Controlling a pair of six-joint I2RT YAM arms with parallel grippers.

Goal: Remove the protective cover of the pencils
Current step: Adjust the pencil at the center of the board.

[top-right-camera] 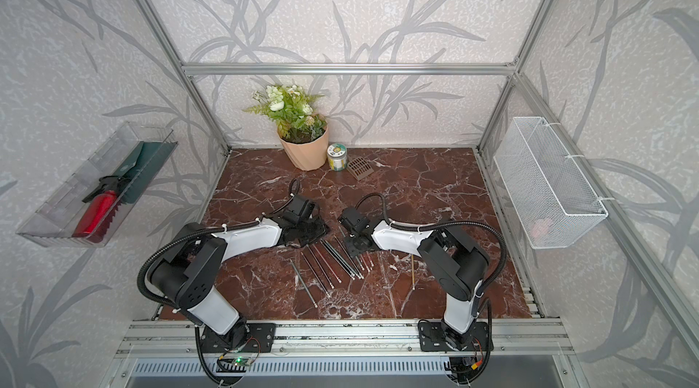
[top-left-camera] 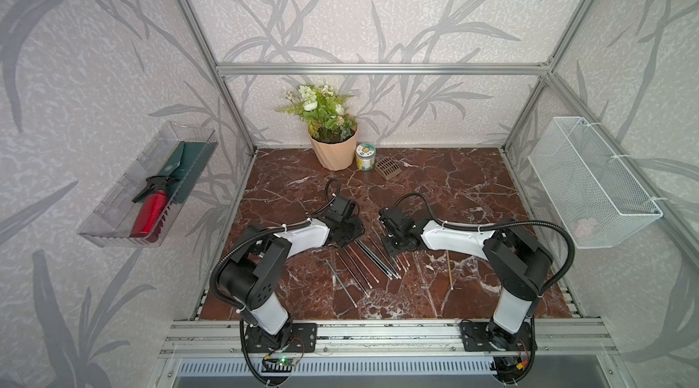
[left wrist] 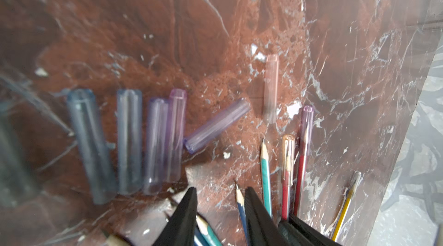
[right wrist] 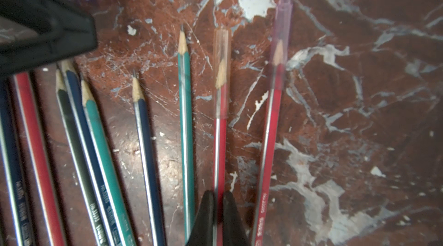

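Note:
Several pencils (top-left-camera: 363,261) lie fanned on the marble table between my two grippers. My right gripper (right wrist: 218,193) is shut on a red pencil (right wrist: 219,151) whose tip still wears a clear orange-tinted protective cover (right wrist: 221,72). Beside it lies another red pencil with a purple cover (right wrist: 282,36). Bare-tipped green (right wrist: 184,113) and blue (right wrist: 143,137) pencils lie alongside. My left gripper (left wrist: 220,189) stands open just above the pencil tips, a blue pencil (left wrist: 240,200) lying between its fingers. Several loose covers (left wrist: 129,137) lie on the table beyond it. A yellow pencil (left wrist: 345,206) lies apart, capped.
At the back stand a flower pot (top-left-camera: 334,151), a small jar (top-left-camera: 365,156) and a brown grate (top-left-camera: 387,167). A clear tray (top-left-camera: 113,216) with a red spray bottle (top-left-camera: 151,208) hangs on the left wall, a white wire basket (top-left-camera: 590,185) on the right wall.

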